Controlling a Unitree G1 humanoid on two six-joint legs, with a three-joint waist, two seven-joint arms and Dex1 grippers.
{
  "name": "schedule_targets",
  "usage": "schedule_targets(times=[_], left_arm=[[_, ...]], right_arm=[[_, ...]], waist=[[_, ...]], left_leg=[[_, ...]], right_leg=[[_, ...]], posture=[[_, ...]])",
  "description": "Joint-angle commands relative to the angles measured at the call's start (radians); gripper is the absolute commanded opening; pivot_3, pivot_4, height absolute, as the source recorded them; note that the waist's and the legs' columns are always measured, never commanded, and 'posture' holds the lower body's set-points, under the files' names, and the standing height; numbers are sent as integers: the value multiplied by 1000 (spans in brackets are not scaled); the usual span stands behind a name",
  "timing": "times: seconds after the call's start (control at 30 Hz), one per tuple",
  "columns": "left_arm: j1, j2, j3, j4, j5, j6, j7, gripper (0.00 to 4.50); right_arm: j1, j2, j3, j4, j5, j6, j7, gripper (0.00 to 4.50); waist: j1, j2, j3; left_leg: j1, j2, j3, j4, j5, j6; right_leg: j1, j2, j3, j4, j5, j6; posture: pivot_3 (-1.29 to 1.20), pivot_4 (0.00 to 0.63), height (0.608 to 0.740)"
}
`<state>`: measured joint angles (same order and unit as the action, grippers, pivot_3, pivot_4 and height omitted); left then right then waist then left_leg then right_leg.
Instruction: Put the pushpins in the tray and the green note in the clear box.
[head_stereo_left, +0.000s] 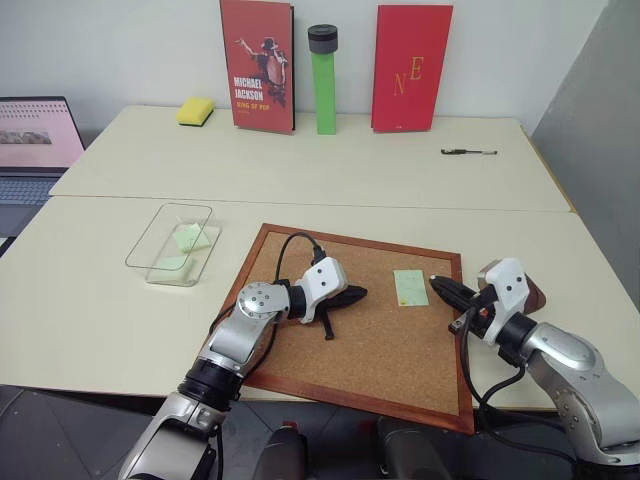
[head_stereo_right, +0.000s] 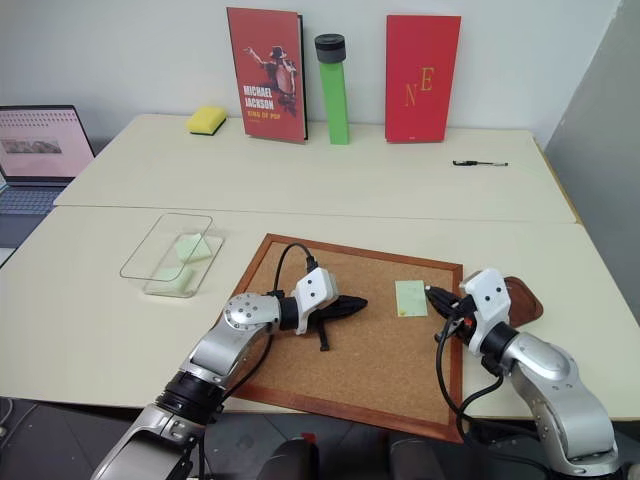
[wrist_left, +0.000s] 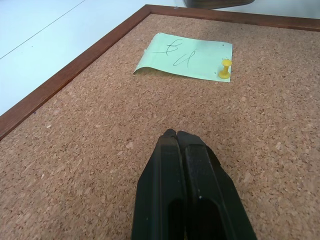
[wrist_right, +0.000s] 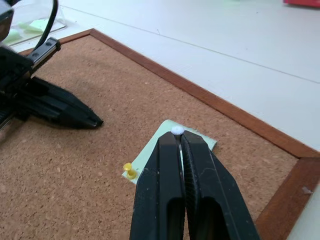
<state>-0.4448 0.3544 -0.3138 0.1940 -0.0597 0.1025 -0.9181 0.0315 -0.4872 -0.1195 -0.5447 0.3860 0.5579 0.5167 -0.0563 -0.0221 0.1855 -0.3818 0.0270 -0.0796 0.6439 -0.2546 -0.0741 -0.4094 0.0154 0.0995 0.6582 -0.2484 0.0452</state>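
My right gripper (wrist_right: 177, 136) hangs over the corkboard (head_stereo_left: 380, 350) near its right edge, jaws pressed together on a white pin (wrist_right: 177, 131) that sits pinched at their very tips. Just under and beyond those tips lies a green note (wrist_left: 187, 56), flat on the cork near the board's far right corner. A yellow pin (wrist_left: 225, 68) stands in one corner of that note, beside my right fingers and clear of them.

My left gripper (wrist_left: 177, 135) rests low over the middle of the board, jaws together and empty, pointing toward the note with bare cork between its tips and the paper.

The tray (head_stereo_right: 525, 298) lies on the desk just past the board's right edge, mostly hidden behind my right wrist; I cannot tell what is in it.

The clear box (head_stereo_left: 150, 255) sits on the desk off the board's far left corner, apart from both grippers, with a pale green slip (head_stereo_left: 188, 238) inside it.
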Motion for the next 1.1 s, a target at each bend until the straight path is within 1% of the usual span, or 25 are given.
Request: schedule_targets(times=[0.03, 0.17, 0.33, 0.63, 0.7, 0.73, 0.83, 0.87, 0.9, 0.93, 0.97, 1.0, 1.03, 1.1], left_arm=[[10, 6, -25, 31, 31, 12, -3, 0], [7, 3, -27, 37, 32, 8, -3, 0], [11, 1, -34, 34, 34, 3, -6, 0], [17, 2, -35, 31, 39, 1, -12, 0], [14, 3, -34, 36, 41, -2, -13, 0], [14, 3, -34, 36, 41, -2, -13, 0], [15, 4, -33, 35, 42, -2, -12, 0], [16, 5, -33, 35, 43, -2, -12, 0], [17, 5, -32, 34, 43, -2, -12, 0], [17, 6, -32, 35, 43, -2, -12, 0], [18, 6, -31, 35, 44, -3, -12, 0], [18, 7, -30, 36, 43, -3, -12, 0], [19, 7, -30, 35, 44, -3, -11, 0], [19, 6, -30, 35, 44, -2, -10, 0]], right_arm=[[33, -41, -89, -21, -23, -29, -19, 23], [94, -131, -124, 64, -183, -95, -65, 23], [117, -190, -132, 133, -290, -121, -100, 23], [86, -194, -112, 232, -361, -157, -115, 23], [71, -189, -104, 251, -359, -156, -108, 473], [67, -187, -102, 255, -359, -155, -107, 494], [56, -181, -104, 256, -353, -152, -100, 1182], [56, -180, -106, 256, -353, -151, -98, 1299], [56, -179, -111, 254, -351, -150, -98, 1509], [56, -178, -116, 251, -351, -149, -99, 1725], [57, -178, -120, 247, -349, -148, -98, 1842], [63, -179, -129, 233, -343, -145, -94, 2136], [68, -181, -136, 223, -338, -145, -91, 2228], [80, -180, -153, 197, -330, -144, -89, 2600]], waist=[[1, 0, 0], [2, 0, 0], [1, 1, 0], [0, 1, 0], [0, 1, 0], [0, 1, 0], [0, 1, 0], [0, 1, 0], [0, 1, 0], [0, 1, 0], [0, 1, 0], [0, 1, 0], [0, 1, 0], [0, 1, 0]], left_leg=[[0, 0, 0, 0, 0, 0], [0, 0, 0, 0, 0, 0], [1, 0, 0, 0, 0, 0], [1, 0, 0, 0, 0, 0], [1, 0, 0, 0, 0, 0], [1, 0, 0, 0, 0, 0], [1, 0, 0, 0, 0, 0], [1, 0, 0, 0, 0, 0], [1, 0, 0, 0, 0, 0], [0, 0, 0, 0, 0, 0], [0, 0, 0, 0, 0, 0], [0, 0, 0, 0, 0, 0], [0, 0, 0, 0, 0, 0], [1, 0, 0, 0, 0, 0]], right_leg=[[0, 0, 0, 0, 0, 0], [0, 0, 0, 0, 0, 0], [0, 0, 0, -1, 0, 0], [1, 0, 0, -1, 0, 0], [1, 0, 0, -1, 0, 0], [1, 0, 0, -1, 0, 0], [1, 0, 0, -1, 0, 0], [1, 0, 0, -1, 0, 0], [1, 0, 0, -1, 0, 0], [1, 0, 0, -1, 0, 0], [1, 0, 0, -1, 0, 0], [1, 0, 0, -1, 0, 0], [1, 0, 0, -1, 0, 0], [1, 0, 0, -1, 0, 0]], posture=[[0, 150, 740], [0, 150, 740], [0, 150, 740], [0, 150, 740], [0, 150, 740], [0, 150, 740], [0, 150, 740], [0, 150, 740], [0, 150, 740], [0, 150, 740], [0, 150, 740], [0, 150, 740], [0, 150, 740], [0, 150, 740]])
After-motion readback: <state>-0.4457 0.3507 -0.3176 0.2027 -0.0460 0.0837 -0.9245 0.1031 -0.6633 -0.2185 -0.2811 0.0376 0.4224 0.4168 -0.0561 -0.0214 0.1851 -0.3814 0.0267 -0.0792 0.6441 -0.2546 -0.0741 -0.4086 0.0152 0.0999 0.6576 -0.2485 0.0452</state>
